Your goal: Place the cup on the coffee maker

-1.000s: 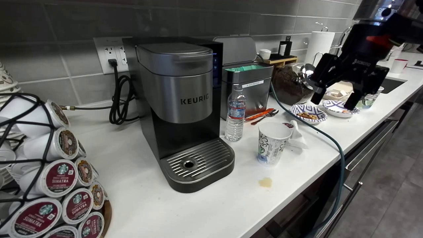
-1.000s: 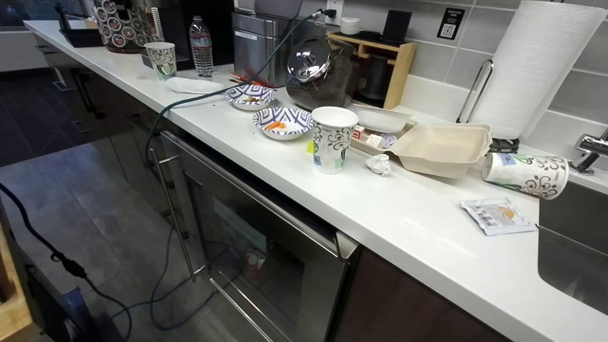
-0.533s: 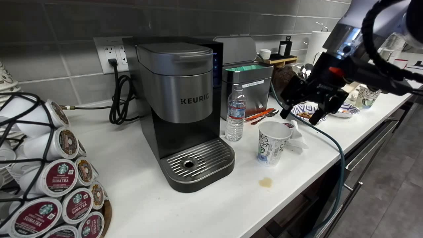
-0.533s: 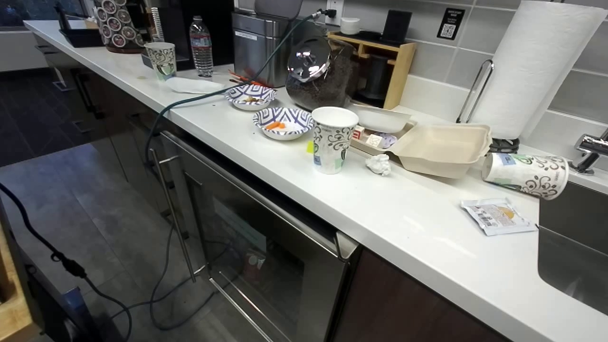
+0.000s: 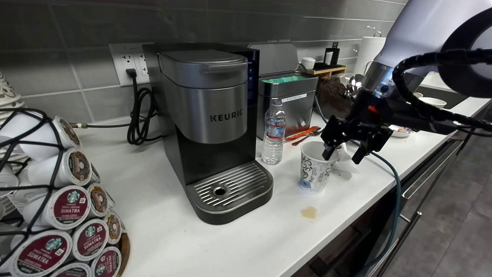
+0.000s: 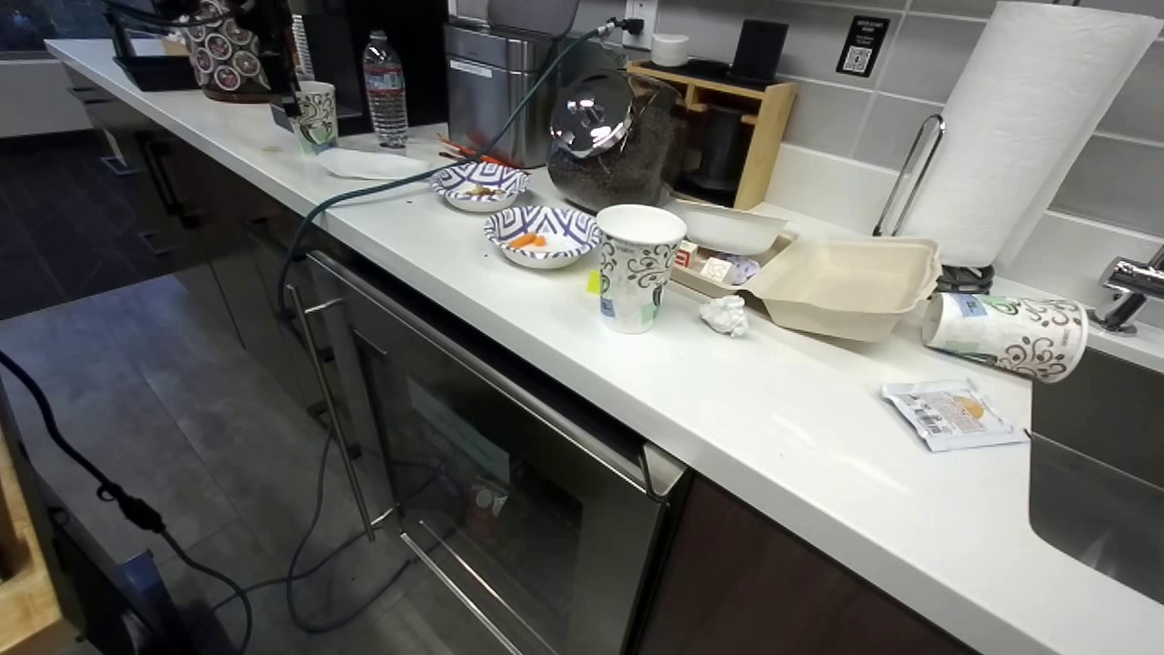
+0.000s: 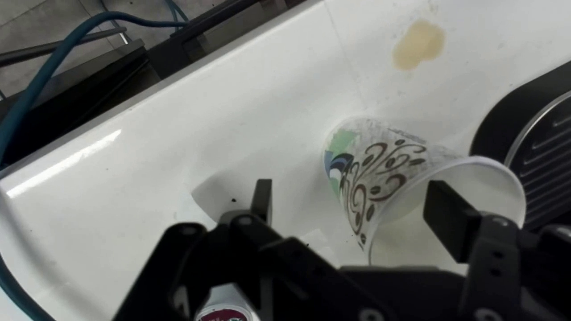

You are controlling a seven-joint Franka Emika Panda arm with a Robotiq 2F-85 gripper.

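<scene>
Cup (image 5: 317, 172) and coffee maker (image 5: 211, 123) stand before us on one white worktop (image 5: 250, 242), which shows in both exterior views. Taking the coffee maker as the centre of a clock face in an exterior view, we have the robot arm (image 5: 415, 46) at two o'clock. Grey and black, the coffee maker juts its ridged drip tray (image 5: 235, 187) towards five o'clock. We find a stack of coffee pods (image 5: 70, 207) at eight o'clock and a metal box (image 5: 294, 111) between two and three. The jaws are spread wide and grip nothing: in the wrist view one of them covers part of the cup's mouth, and the other is over the worktop outside the cup. We cannot tell whether the first one dips below the rim. A clear water bottle (image 5: 274, 134) stands at three o'clock. Our cup, white with a dark scroll pattern, stands upright on the worktop at four o'clock, near the drip tray but apart from it. A tan stain (image 5: 308, 212) lies at its six o'clock.
</scene>
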